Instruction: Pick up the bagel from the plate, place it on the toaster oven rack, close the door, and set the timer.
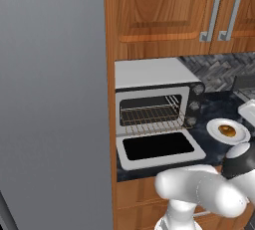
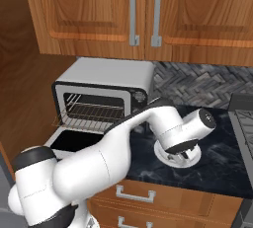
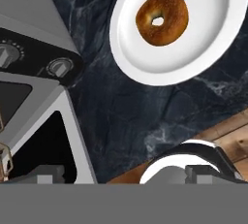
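Arm bent low over the counter, hand pointing down near the plate.
Gripper spread, holding nothing; bagel lies on the plate, right of the toaster oven, door down.

A golden-brown bagel on a white plate, upper right. Dark marbled counter with pale veins. Silver-white toaster oven, lower door's glass apparently black. Reddish-brown wooden cabinets above.

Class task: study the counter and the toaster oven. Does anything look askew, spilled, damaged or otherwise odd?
Nothing stands out. The bagel lies whole on the plate, the toaster oven door is dropped open with the rack slid partly out over it. No spills on the counter.
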